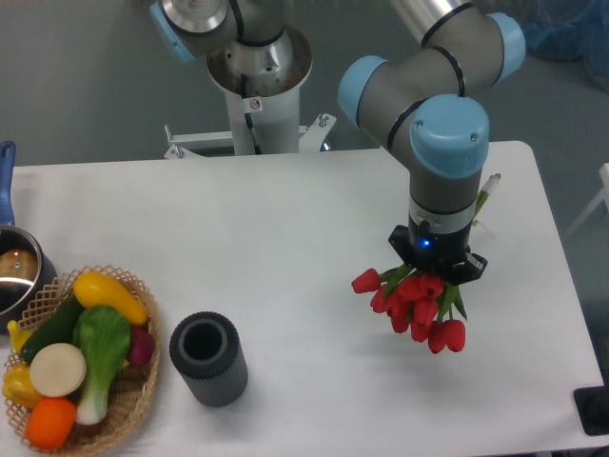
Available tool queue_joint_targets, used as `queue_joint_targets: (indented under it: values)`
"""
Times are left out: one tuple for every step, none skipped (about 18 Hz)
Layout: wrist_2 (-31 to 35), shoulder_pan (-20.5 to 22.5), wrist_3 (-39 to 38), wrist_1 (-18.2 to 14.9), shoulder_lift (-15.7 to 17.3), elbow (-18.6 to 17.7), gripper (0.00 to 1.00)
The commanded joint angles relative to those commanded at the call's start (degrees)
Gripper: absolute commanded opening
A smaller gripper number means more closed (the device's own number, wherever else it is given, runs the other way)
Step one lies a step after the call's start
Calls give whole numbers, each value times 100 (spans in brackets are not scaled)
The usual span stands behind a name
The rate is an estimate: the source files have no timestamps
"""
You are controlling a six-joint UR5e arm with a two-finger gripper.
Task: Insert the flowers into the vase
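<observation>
The flowers [415,299], a bunch of red tulips with green stems, are under my gripper at the right of the table. Their heads point down-left, and a stem end [487,190] sticks out up-right past the wrist. My gripper [437,268] points straight down over the middle of the stems, right at the bunch. The wrist hides its fingers, so I cannot tell how they stand or whether the bunch is off the table. The vase [208,358], a dark grey ribbed cylinder, stands upright and empty near the front edge, well left of the gripper.
A wicker basket [135,405] of toy vegetables and fruits sits at the front left, close beside the vase. A metal pot [13,271] with a blue handle stands at the left edge. The arm's base [257,71] rises behind the table.
</observation>
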Motion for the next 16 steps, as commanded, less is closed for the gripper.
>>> queue_joint_targets:
  values:
    - [9, 0, 0, 0, 0, -9, 0]
    - [9, 0, 0, 0, 0, -9, 0]
    - [9, 0, -9, 9, 0, -9, 0]
    - [9, 0, 0, 9, 0, -9, 0]
    - [0, 0, 0, 0, 0, 0, 0]
    - [0, 0, 0, 0, 0, 0, 0]
    - [9, 0, 0, 0, 9, 9, 0]
    - [9, 0, 0, 0, 0, 9, 0]
    - [9, -9, 0, 0, 0, 0, 0]
    - [0, 0, 0, 0, 0, 0, 0]
    - [0, 0, 9, 9, 9, 0, 0]
    - [-9, 9, 35, 17, 17, 0, 0]
    - [-35, 17, 79, 35, 26, 0, 0]
    - [-79, 35, 88, 44, 44, 9, 0]
    - [-114, 44, 88, 53, 44, 9, 0]
    - [-236, 61, 79, 53, 53, 9, 0]
